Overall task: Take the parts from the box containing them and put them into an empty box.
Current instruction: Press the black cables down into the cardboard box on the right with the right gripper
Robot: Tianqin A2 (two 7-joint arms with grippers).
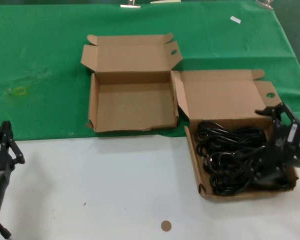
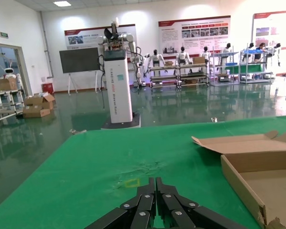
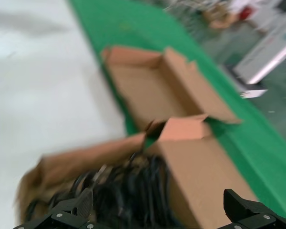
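The black power cords (image 1: 232, 157) lie bundled in the right cardboard box (image 1: 195, 160), whose lid (image 1: 225, 97) stands open behind. My right gripper (image 1: 268, 143) is open and hovers over the cords at that box's right side. In the right wrist view its fingers (image 3: 81, 206) spread wide above the cords (image 3: 128, 191). The empty box (image 1: 94, 102) with a ragged front wall sits to the left on the green cloth; it also shows in the right wrist view (image 3: 152, 90). My left gripper (image 1: 6, 140) is shut and empty at the near left, pointing across the cloth (image 2: 156, 183).
A green cloth (image 1: 40, 65) covers the far half of the table; the near half is white (image 1: 115, 190). A small brown disc (image 1: 166, 226) lies near the front edge. The empty box's side wall (image 2: 243, 183) shows in the left wrist view.
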